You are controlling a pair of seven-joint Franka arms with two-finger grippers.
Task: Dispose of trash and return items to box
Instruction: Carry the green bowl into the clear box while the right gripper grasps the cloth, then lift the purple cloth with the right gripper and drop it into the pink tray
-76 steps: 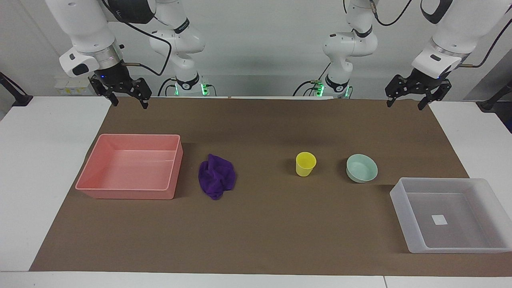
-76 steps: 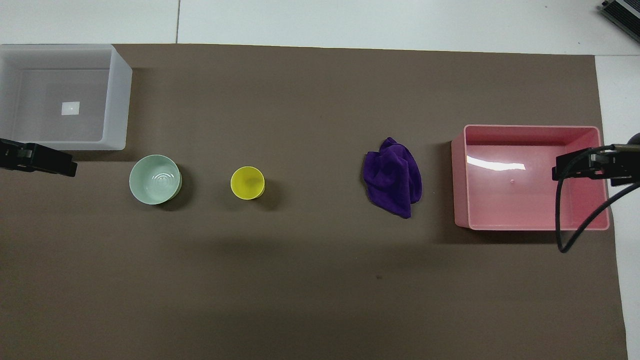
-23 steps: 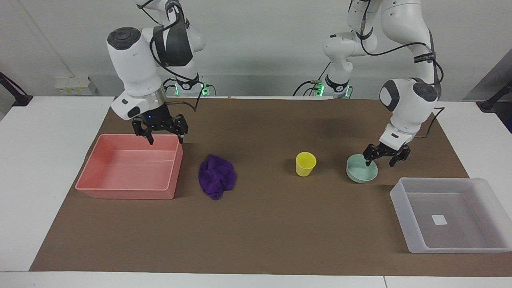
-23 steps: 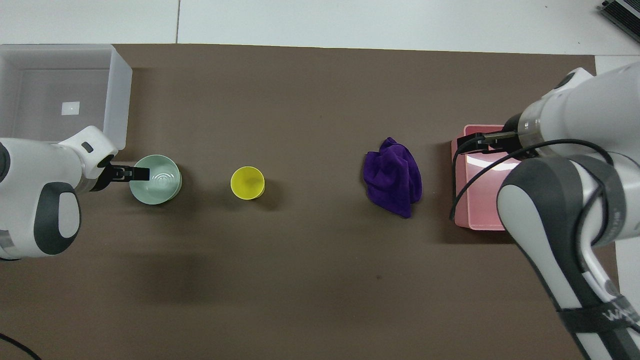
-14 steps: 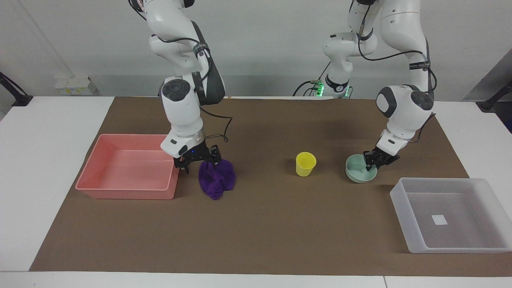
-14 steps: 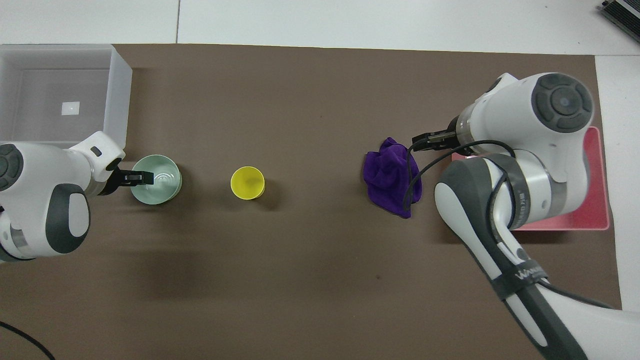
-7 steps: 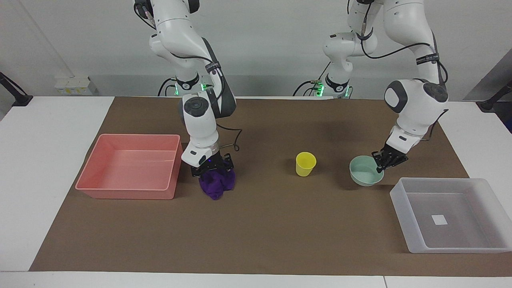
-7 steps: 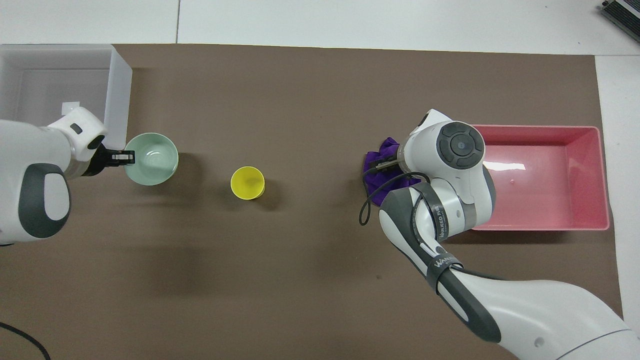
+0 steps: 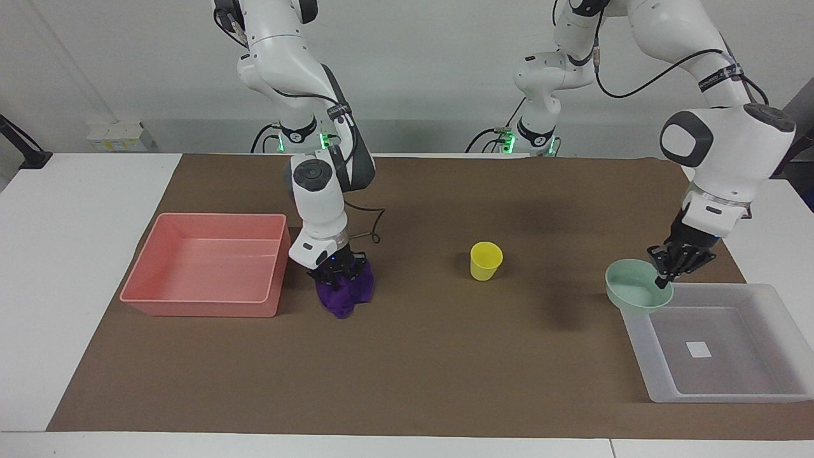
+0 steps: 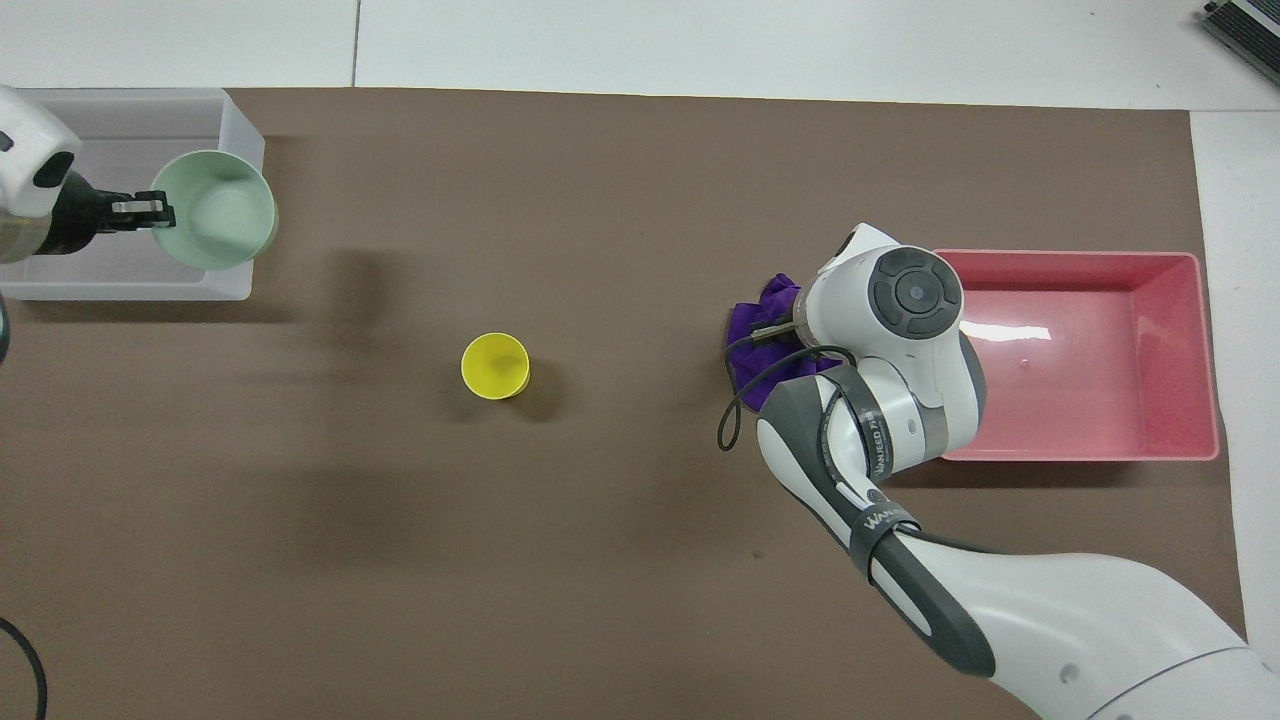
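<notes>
My left gripper point(image 9: 663, 275) is shut on the rim of the pale mint-green bowl point(image 9: 634, 294) and holds it in the air, tilted, over the edge of the translucent box point(image 9: 641, 356) that is nearest the middle of the table. The overhead view shows the left gripper point(image 10: 140, 208), the bowl point(image 10: 213, 210) and the box point(image 10: 120, 285). The yellow cup point(image 9: 486, 260) stands upright on the mat, also seen from overhead point(image 10: 495, 366). My right gripper point(image 9: 337, 270) is down in the purple cloth point(image 9: 343, 294), fingers closing on it. From overhead the right arm's wrist hides that gripper and most of the cloth point(image 10: 757, 312).
The pink tray point(image 9: 197, 308) sits beside the cloth toward the right arm's end, with nothing in it, and shows from overhead point(image 10: 1205, 350). A brown mat point(image 9: 432, 356) covers the table. The box holds only its white label point(image 9: 697, 348).
My left gripper lifted the bowl off the mat and carried it over the box's edge. My right gripper came down onto the purple cloth and is closing on it.
</notes>
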